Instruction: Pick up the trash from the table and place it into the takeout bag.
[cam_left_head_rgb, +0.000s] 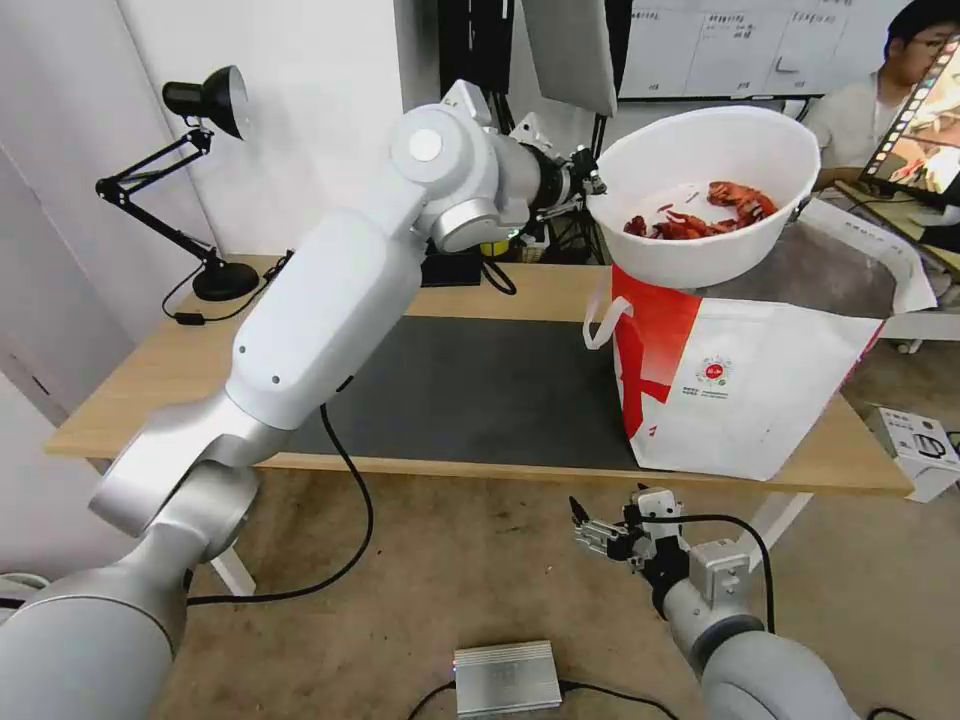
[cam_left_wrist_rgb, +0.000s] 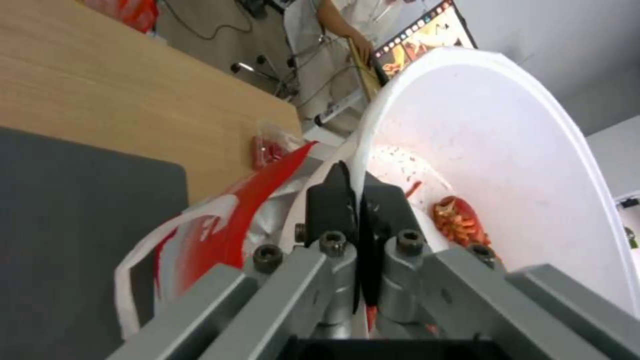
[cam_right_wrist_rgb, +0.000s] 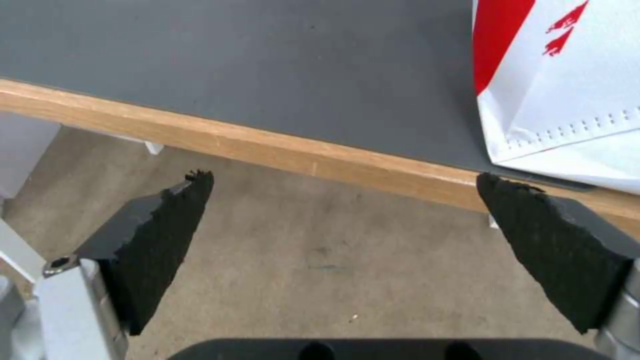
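Observation:
My left gripper (cam_left_head_rgb: 597, 187) is shut on the rim of the white round bowl (cam_left_head_rgb: 715, 215) and holds it tilted in the air above the open mouth of the takeout bag (cam_left_head_rgb: 745, 390). Red crayfish shells (cam_left_head_rgb: 700, 215) lie inside the bowl. In the left wrist view the black fingers (cam_left_wrist_rgb: 330, 202) pinch the bowl's rim (cam_left_wrist_rgb: 520, 140), with shells (cam_left_wrist_rgb: 457, 225) inside and the bag's red edge (cam_left_wrist_rgb: 230, 225) below. A clear packet with red bits (cam_left_wrist_rgb: 267, 147) lies on the table (cam_left_wrist_rgb: 133, 95) beyond the bag. My right gripper (cam_left_head_rgb: 592, 530) hangs open below the table's front edge (cam_right_wrist_rgb: 300, 160).
The dark grey mat (cam_left_head_rgb: 480, 390) covers the table's middle, left of the bag. A black desk lamp (cam_left_head_rgb: 205, 190) stands at the back left. On the floor lie a grey metal box (cam_left_head_rgb: 505, 678) and a white box (cam_left_head_rgb: 920, 445). A black cable (cam_left_head_rgb: 350, 520) hangs from my left arm.

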